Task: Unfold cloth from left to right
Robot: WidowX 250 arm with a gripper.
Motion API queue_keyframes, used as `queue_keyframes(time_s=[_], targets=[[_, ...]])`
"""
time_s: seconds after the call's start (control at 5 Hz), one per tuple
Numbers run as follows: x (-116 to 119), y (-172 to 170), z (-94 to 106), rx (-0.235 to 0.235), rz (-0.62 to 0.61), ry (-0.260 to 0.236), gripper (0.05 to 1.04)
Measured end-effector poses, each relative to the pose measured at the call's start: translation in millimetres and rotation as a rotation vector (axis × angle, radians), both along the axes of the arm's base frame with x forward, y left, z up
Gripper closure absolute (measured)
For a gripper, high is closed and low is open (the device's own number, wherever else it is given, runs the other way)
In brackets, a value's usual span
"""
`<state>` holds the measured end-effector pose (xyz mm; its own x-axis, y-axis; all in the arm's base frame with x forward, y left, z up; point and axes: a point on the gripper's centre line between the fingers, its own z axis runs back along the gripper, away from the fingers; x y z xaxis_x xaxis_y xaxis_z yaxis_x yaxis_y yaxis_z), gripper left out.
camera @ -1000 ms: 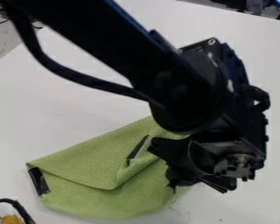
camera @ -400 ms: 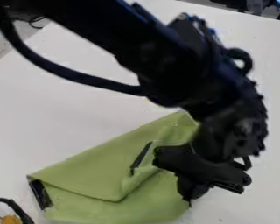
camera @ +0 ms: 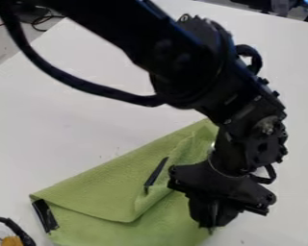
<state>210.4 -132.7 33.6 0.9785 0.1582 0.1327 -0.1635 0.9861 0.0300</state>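
Note:
The black gripper (camera: pixel 211 226) hangs over the lower right part of the green cloth (camera: pixel 98 187), its tip at the cloth's right edge. The cloth lies partly folded, with an upper layer whose loose corner points down near the middle and a raised crease on its right side. A black strip (camera: pixel 156 174) shows on the cloth left of the gripper, and a black patch (camera: pixel 44 215) marks its left corner. The gripper covers part of the cloth's right side, and I cannot tell whether it holds any fabric.
The white table (camera: pixel 60 125) surrounds the cloth. At the bottom left corner lie a black cable (camera: pixel 20 229) and an orange item (camera: pixel 12 240). More cables are at the upper left, beyond the table's edge.
The gripper has tilted to hang more steeply and its tip has moved lower. The cloth's right part has shifted, its top corner now farther right and up, and its bottom edge lower.

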Motion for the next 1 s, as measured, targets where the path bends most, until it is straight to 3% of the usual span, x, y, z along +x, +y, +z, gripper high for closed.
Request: queue_keyframes(time_s=[0.2, 0.4, 0.6, 1.0], targets=[[-2.2, 0.6, 2.0, 0.012, 0.015, 0.023, 0.234], [-6.4, -2.1, 4.8, 0.030, 0.023, 0.041, 0.071], [-4.5, -4.9, 13.0, 0.061, 0.011, 0.033, 0.074], [6.7, -3.4, 16.2, 0.064, -0.054, -0.038, 0.082]])
